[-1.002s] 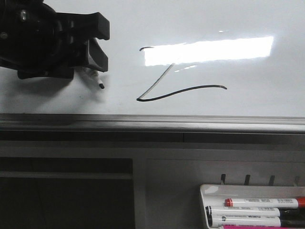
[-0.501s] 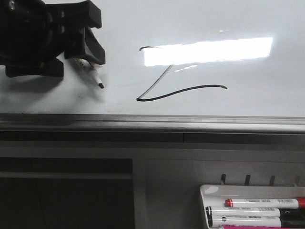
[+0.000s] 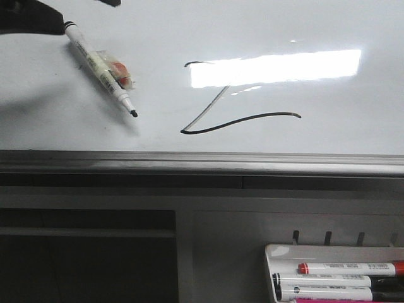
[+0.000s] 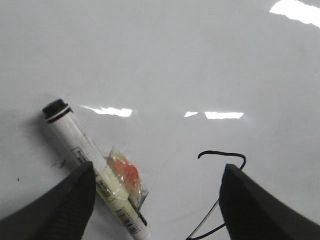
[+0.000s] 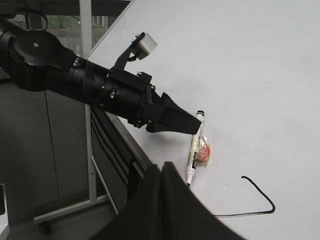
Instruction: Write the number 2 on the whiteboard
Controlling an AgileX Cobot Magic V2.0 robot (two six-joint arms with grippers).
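The left end effector (image 4: 155,200) sits at the far left upper corner in the front view, only a dark sliver of it showing. In its wrist view its 2 fingers (image 4: 55,205) are spread wide apart, holding nothing, with part of the marker in view between them.

Just right of it the marker (image 3: 101,68) lies loose on the whiteboard (image 3: 315,31), cap end up toward the left corner, black tip pointing down and right, close to the board's lower rim. A small clear wrapper with an orange patch (image 3: 120,71) clings to the barrel's right side.

Bare white surface separates the tip from the number 2 (image 3: 240,120), which sits near the board's middle: a short top stroke, a faint diagonal running down and left, then a wavy base sweeping right. Its lowest corner lies near the rim. A bright reflection of a light crosses the top stroke. To the right of the 2 and above it the board is plain and unmarked out to the frame's edge.

Below the rim, at the lower right, a white tray (image 3: 278,252) holds several markers lying side by side.

The right end effector (image 5: 162,172) shows in its wrist view with fingers pressed together, clear of the board.
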